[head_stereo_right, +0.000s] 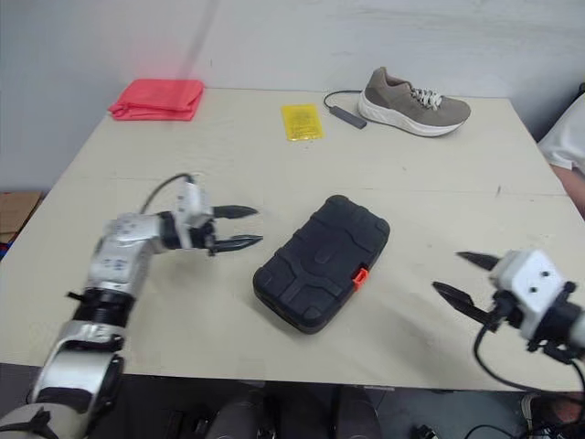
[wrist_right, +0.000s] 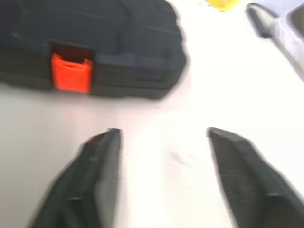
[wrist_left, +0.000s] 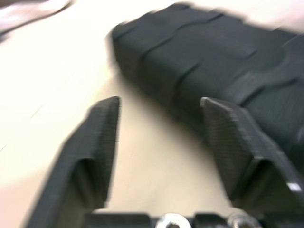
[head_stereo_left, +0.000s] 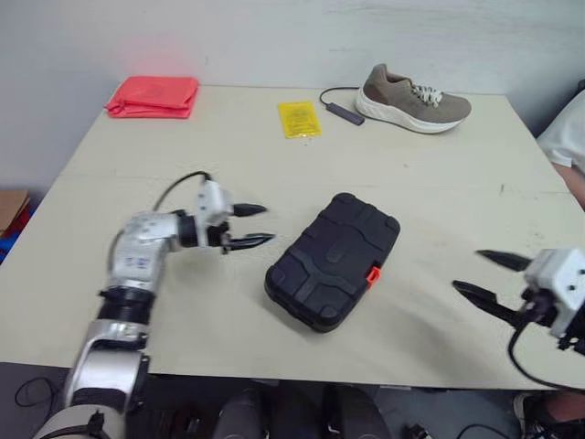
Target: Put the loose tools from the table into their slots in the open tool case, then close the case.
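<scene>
The black tool case (head_stereo_left: pixel 334 260) lies shut in the middle of the table, with its orange latch (head_stereo_left: pixel 373 273) on the side facing right. In the right wrist view the orange latch (wrist_right: pixel 71 72) sits on the case's side wall. My left gripper (head_stereo_left: pixel 258 226) hovers open just left of the case, fingers pointing at it, nothing between them. My right gripper (head_stereo_left: pixel 486 276) is open over the table to the right of the case, a short way off, and holds nothing. In the left wrist view the case (wrist_left: pixel 223 71) lies just beyond the fingertips (wrist_left: pixel 110 114).
At the table's far side lie a red folded cloth (head_stereo_left: pixel 154 96), a yellow packet (head_stereo_left: pixel 299 119), a grey-brown shoe (head_stereo_left: pixel 411 99) and a small dark device with a cable (head_stereo_left: pixel 344 112). A person's white sleeve (head_stereo_left: pixel 569 137) shows at the right edge.
</scene>
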Robot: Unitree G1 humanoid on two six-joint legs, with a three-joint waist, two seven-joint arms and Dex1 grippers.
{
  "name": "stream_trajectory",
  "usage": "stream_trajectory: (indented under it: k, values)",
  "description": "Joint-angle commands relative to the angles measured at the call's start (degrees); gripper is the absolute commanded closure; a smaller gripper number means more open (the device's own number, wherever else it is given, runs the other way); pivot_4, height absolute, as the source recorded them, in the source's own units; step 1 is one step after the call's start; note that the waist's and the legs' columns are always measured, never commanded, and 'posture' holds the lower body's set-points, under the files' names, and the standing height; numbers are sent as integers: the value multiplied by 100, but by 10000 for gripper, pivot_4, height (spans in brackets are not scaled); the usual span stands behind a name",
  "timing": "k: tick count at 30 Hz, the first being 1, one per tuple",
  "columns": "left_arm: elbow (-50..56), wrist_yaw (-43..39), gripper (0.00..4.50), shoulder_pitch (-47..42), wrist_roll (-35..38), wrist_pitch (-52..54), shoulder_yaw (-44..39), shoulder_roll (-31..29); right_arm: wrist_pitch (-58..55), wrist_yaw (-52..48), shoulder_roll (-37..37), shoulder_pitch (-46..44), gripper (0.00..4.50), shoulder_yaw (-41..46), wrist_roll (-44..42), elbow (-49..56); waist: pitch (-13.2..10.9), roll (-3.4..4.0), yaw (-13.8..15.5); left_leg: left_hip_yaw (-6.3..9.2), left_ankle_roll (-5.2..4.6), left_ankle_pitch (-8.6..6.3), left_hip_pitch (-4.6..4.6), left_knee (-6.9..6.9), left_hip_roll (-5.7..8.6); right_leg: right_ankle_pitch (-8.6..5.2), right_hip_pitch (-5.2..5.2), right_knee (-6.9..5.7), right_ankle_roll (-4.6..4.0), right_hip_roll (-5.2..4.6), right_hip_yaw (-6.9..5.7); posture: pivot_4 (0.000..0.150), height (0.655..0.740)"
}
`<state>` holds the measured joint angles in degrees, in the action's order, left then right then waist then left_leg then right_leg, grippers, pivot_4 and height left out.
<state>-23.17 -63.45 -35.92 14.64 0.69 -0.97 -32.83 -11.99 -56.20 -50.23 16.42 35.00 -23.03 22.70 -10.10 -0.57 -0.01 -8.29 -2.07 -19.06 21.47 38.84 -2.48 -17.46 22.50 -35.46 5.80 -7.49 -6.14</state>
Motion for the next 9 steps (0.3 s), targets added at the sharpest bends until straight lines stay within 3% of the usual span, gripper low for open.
stream_trajectory:
  k: [1,5,9]
  values:
    - [2,544,508,285,-151,-76,-516,-453,481,-197,-190,-127,0,450,114,-525,-5,-6,-4,0,-1,0,0,0,1,1,0,2,1,-4,1,1500,7400]
    - [-141,878,508,677,-250,-286,-802,-832,873,-254,-296,-334,0,485,267,-1081,-10,-11,14,1,6,-4,0,-5,-2,1,2,4,1,-15,1,1500,7400]
    - [174,968,508,950,-87,-174,-910,-838,1078,-135,-229,-570,0,293,349,-1350,-10,-9,16,2,43,11,0,-17,-3,1,5,12,0,-19,10,1500,7400]
